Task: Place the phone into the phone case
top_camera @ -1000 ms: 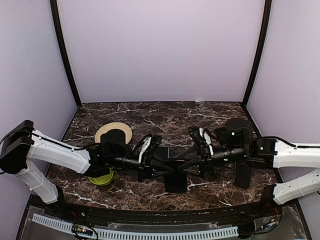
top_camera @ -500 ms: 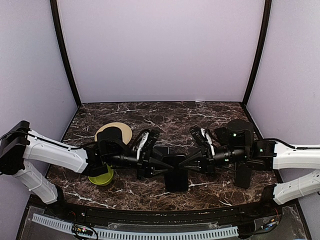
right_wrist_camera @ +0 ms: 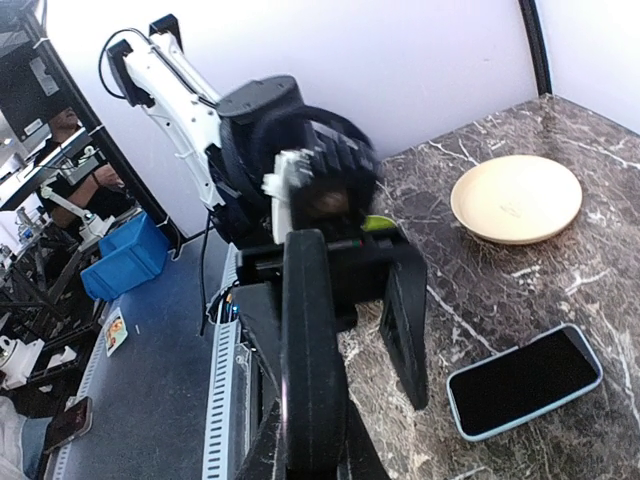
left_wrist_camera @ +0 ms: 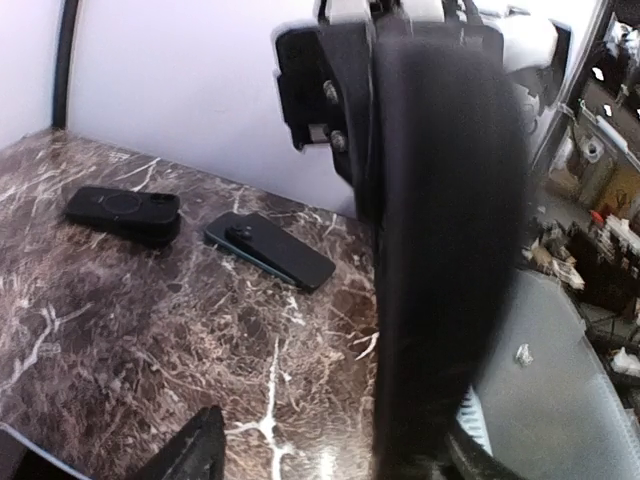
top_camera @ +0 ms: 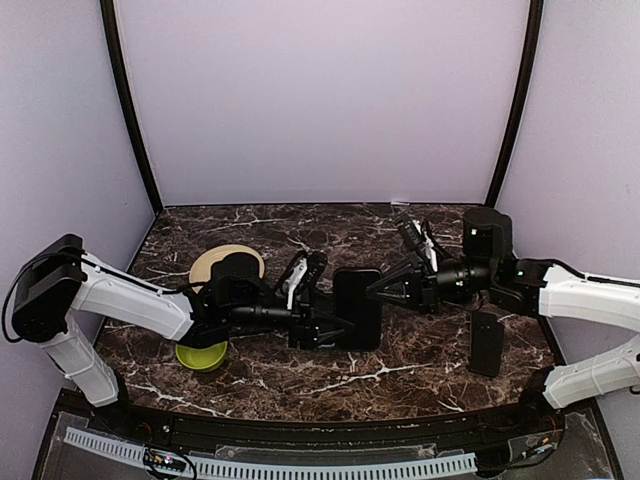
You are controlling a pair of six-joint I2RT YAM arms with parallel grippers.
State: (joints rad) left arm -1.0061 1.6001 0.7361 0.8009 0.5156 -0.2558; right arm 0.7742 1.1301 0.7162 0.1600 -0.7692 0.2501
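My right gripper (top_camera: 374, 291) clamps the black rectangular slab (top_camera: 357, 308), possibly the phone seated in its case; I cannot tell. My left gripper (top_camera: 330, 327) stands apart around it.

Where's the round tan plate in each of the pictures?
Top external: the plate sits left of middle, partly under the left arm.
Left wrist: not in it.
Right wrist: the plate is at the upper right, on the marble table.
Shared landmark: the black phone-shaped thing gripped by the right tool, central in the top view and big in both wrist views.
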